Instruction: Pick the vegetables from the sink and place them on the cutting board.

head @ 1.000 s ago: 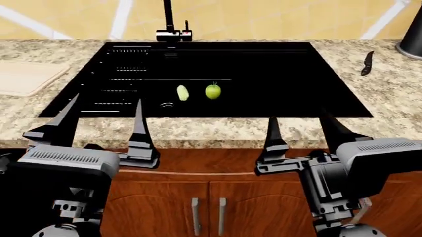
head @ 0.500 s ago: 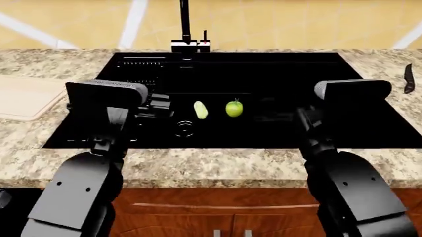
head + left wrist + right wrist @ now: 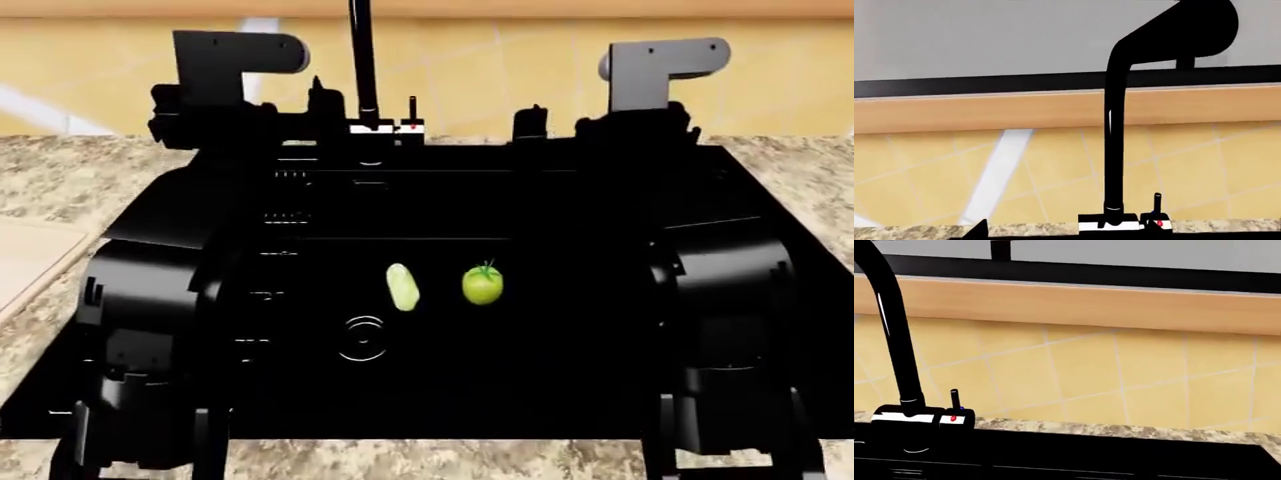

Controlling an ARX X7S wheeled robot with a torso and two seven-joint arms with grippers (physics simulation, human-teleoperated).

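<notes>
The round yellow-green tomato [image 3: 482, 285] and the pale-green leafy piece [image 3: 402, 287] lie side by side on the floor of the black sink [image 3: 534, 205], just beyond the drain [image 3: 362, 338]. Both arms reach out over the basin. My left gripper [image 3: 243, 112] and right gripper [image 3: 605, 122] are up at the sink's far rim, on either side of the faucet [image 3: 359, 50], well beyond the vegetables, with fingers apart and empty. Both left fingertips show in the left wrist view. A corner of the beige cutting board [image 3: 27, 260] shows at the far left.
Granite countertop [image 3: 67, 170] surrounds the sink. The tall black faucet also shows in the left wrist view [image 3: 1114, 125] and the right wrist view [image 3: 894, 340], in front of a yellow tiled wall [image 3: 1121, 370]. The arms' black links cover both sides of the basin.
Both arms have risen and stretched forward over the sink toward the faucet. The head view has moved closer, so the vegetables sit lower in it and the cutting board is nearly out of view.
</notes>
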